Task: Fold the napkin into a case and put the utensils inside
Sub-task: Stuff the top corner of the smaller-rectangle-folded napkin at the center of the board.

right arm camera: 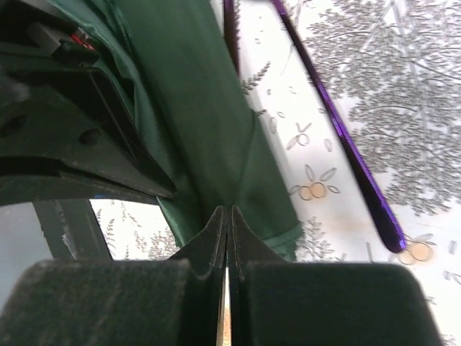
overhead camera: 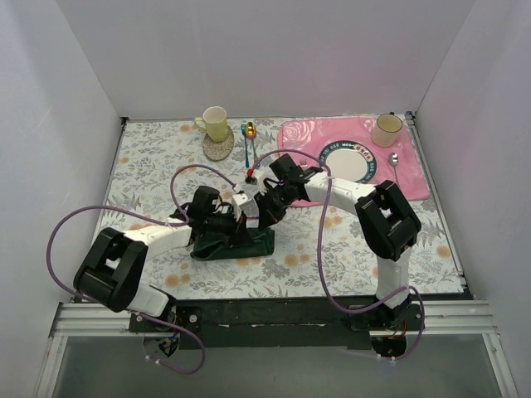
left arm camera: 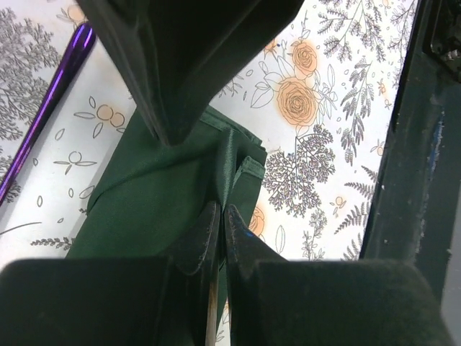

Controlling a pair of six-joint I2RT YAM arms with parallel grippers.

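so your left gripper (left arm camera: 220, 220) pinches shut on, and right gripper (right arm camera: 227, 220) is shut empty just over, the dark green cloth napkin (left arm camera: 144, 187); slim purple metal utensils (right arm camera: 338, 130) lie lengthwise right of the latter.

mug (overhead camera: 216, 123): pale yellow, sits on a round coaster (overhead camera: 217, 150)
spoons (overhead camera: 247, 141): blue and gold, just right of the mug
placemat (overhead camera: 303, 139): pink, rosy
plate (overhead camera: 348, 162): on the placemat
cup (overhead camera: 387, 129): placemat's far corner
silver spoon (overhead camera: 395, 166): beside the plate
tablecloth (overhead camera: 149, 166): floral print
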